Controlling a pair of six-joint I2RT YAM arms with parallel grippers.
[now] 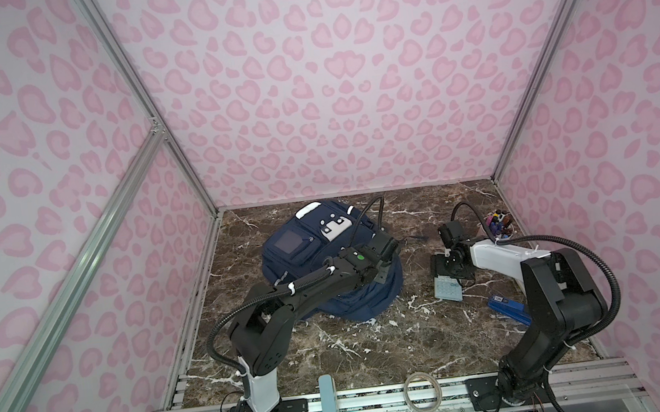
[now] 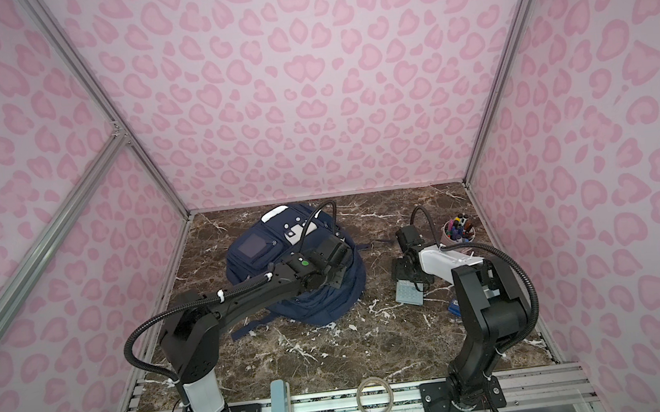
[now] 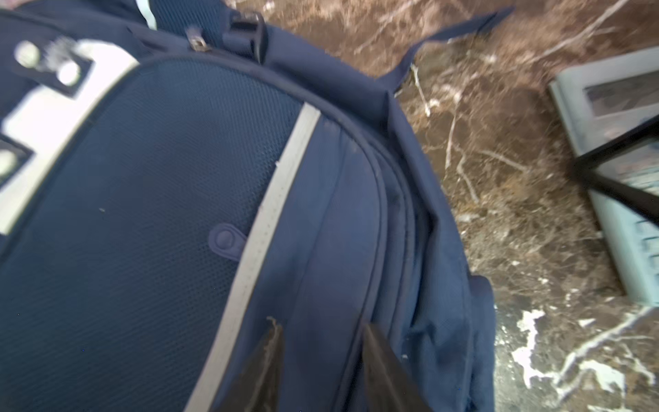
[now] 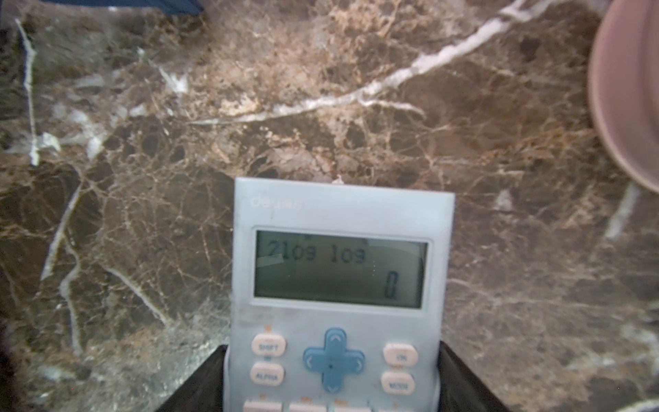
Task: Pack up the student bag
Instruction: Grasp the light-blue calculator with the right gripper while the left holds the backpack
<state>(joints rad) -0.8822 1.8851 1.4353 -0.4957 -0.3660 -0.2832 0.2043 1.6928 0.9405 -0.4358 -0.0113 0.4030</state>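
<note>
The student bag (image 1: 283,258) (image 2: 250,261) is a navy-blue backpack with white patches, lying flat at the back left of the marble table. My left gripper (image 1: 383,272) (image 2: 334,279) hovers over its right side. In the left wrist view its fingers (image 3: 274,356) stand a little apart over the bag's fabric (image 3: 142,214), beside a grey stripe, and nothing is pinched between them. My right gripper (image 1: 452,271) (image 2: 409,280) (image 4: 331,356) is shut on a light-blue calculator (image 1: 448,290) (image 2: 408,295) (image 4: 338,210), one finger against each long side.
A pink cup of markers (image 1: 499,224) (image 2: 458,229) (image 4: 627,89) stands at the back right. A blue box (image 1: 506,307) lies by the right arm. A clear tape roll (image 1: 423,391) and a light-blue object (image 1: 328,399) rest on the front rail. Pink patterned walls enclose three sides.
</note>
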